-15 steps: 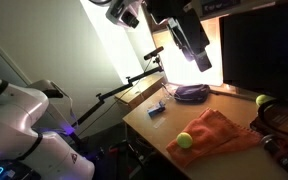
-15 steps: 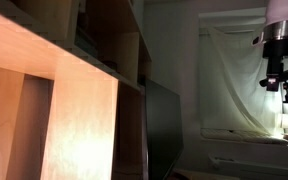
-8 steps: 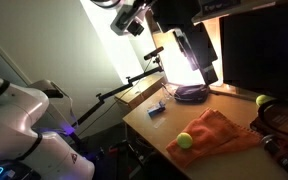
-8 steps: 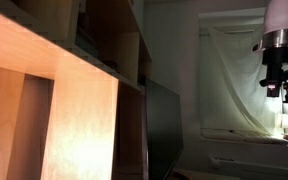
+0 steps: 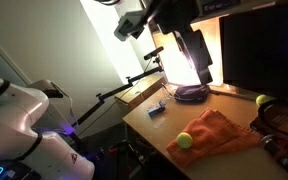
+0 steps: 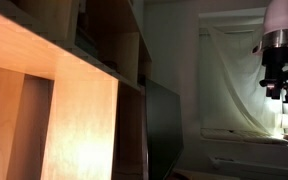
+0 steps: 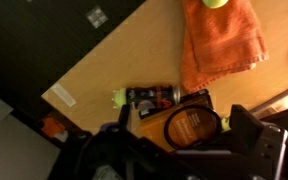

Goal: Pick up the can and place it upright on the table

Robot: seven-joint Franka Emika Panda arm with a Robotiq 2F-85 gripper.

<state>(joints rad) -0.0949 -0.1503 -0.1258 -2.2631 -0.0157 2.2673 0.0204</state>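
While the gripper (image 5: 202,72) is hanging wide open, the likely light, slippery can (image 7: 149,96) is lying at eleven o'clock, inviting a mid-body grip.

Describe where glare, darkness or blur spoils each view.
In an exterior view, backlight flares behind the gripper, silhouetting it; in an exterior view, the wooden shelf glares, the rest dim; in the wrist view, the gripper is blurred and the table soft.

Pretty dim all round, blown-out glare off the backlit curtain (image 5: 99,45) near the top centre. Wrist view soft and smeary, heavy dark blur along the bottom.
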